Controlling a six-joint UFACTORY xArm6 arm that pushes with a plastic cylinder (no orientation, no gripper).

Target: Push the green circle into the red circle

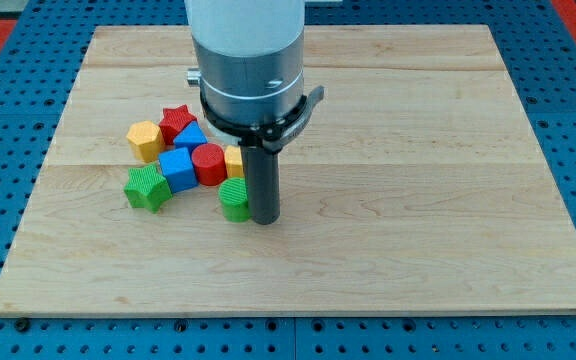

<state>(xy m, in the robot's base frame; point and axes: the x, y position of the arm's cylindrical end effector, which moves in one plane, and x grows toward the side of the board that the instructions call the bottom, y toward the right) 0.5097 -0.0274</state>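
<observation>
The green circle (234,199) stands left of the board's middle, just below the red circle (209,164), slightly to its right and close to it. My tip (265,217) rests on the board right against the green circle's right side. The rod rises from there to the arm's grey wrist above.
Around the red circle sit a blue block (178,169) on its left, a second blue block (190,137), a red star (177,122), a yellow hexagon (145,140), a yellow block (234,161) partly behind the rod, and a green star-like block (147,188). The wooden board (418,180) lies on a blue pegboard.
</observation>
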